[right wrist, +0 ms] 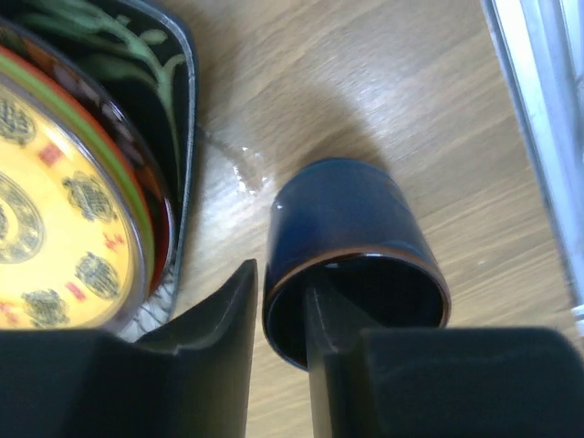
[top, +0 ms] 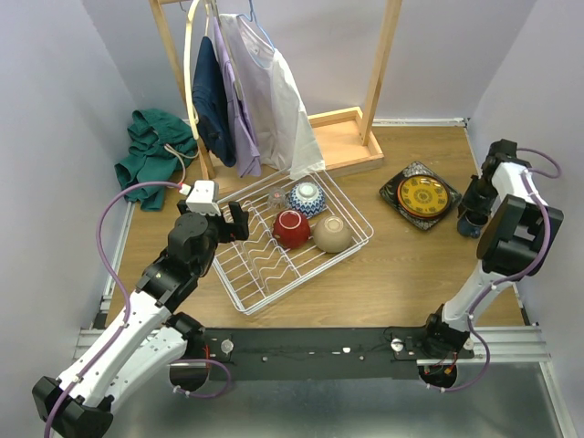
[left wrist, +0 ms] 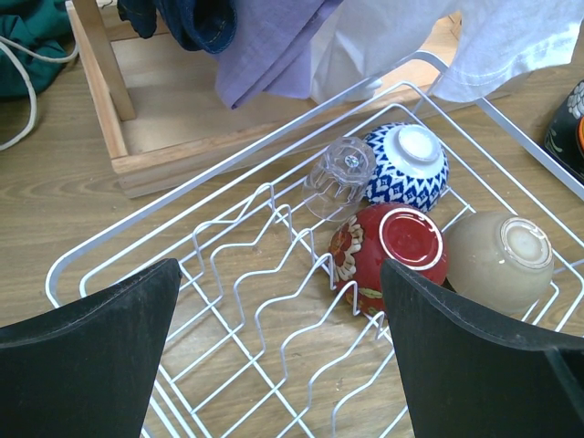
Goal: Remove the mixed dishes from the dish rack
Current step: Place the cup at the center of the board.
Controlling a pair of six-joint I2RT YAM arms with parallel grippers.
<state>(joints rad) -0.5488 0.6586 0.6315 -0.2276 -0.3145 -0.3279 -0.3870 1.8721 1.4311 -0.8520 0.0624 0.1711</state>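
Note:
The white wire dish rack [top: 239,304] holds an overturned blue-white bowl [top: 307,196], red bowl [top: 291,229], tan bowl [top: 333,234] and a clear glass [top: 276,198]. My left gripper [top: 239,222] hangs open and empty above the rack's wavy slot wires [left wrist: 274,301]; the red bowl [left wrist: 392,246], blue-white bowl [left wrist: 406,164], tan bowl [left wrist: 502,260] and glass [left wrist: 338,178] lie just beyond. My right gripper [right wrist: 283,274] straddles the rim of the small blue cup [right wrist: 342,219], one finger inside, one outside, with small gaps. The cup [top: 472,226] stands beside the yellow plate [top: 424,195] stacked on the black square plate [top: 391,193].
A wooden clothes stand [top: 342,137] with hanging garments [top: 255,91] stands behind the rack, its clothes drooping over the rack's far rim [left wrist: 429,64]. A green cloth [top: 151,151] lies at the far left. Walls close in on both sides.

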